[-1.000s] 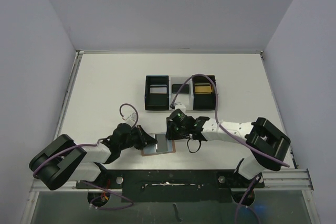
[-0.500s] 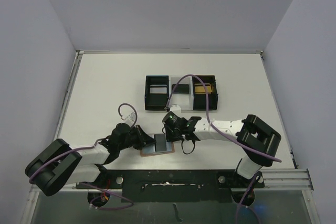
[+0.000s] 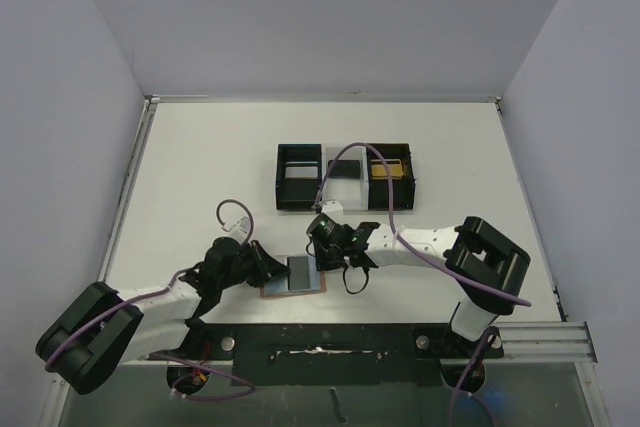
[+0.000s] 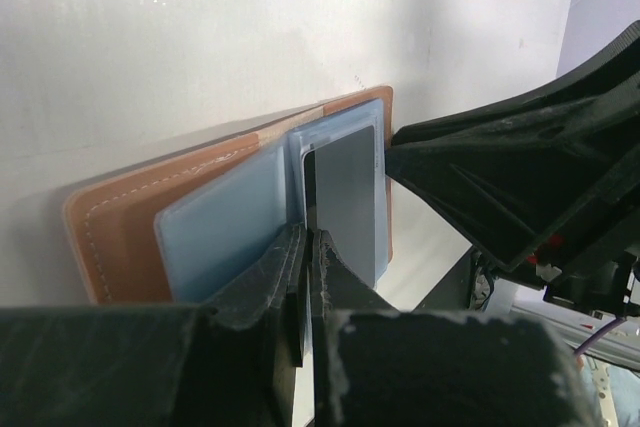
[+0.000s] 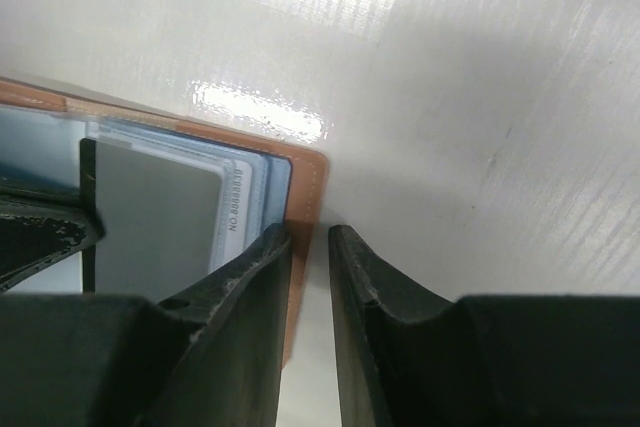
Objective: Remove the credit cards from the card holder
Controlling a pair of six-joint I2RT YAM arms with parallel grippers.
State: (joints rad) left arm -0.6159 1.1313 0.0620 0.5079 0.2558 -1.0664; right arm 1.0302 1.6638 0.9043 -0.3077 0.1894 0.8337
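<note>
The card holder (image 3: 292, 276) lies open near the front edge, tan leather with blue pockets (image 4: 225, 227). A silver-grey credit card (image 4: 345, 192) sits in its right half, also visible in the right wrist view (image 5: 150, 217). My left gripper (image 4: 308, 239) is shut, its tips resting at the card holder's middle fold, by the card's left edge. My right gripper (image 5: 310, 237) stands narrowly open at the card holder's right edge (image 5: 305, 172): one finger over the tan border, the other over bare table. A black card (image 3: 344, 169) and a gold card (image 3: 388, 171) lie in the tray.
A black three-compartment tray (image 3: 279, 177) stands behind the card holder, mid-table. Both grippers (image 3: 272, 265) (image 3: 322, 259) crowd the card holder from either side. The black rail of the arm bases runs just in front of it.
My right gripper has come down at the card holder's right edge, its jaws narrowing. The left arm and the card holder have shifted slightly left.
</note>
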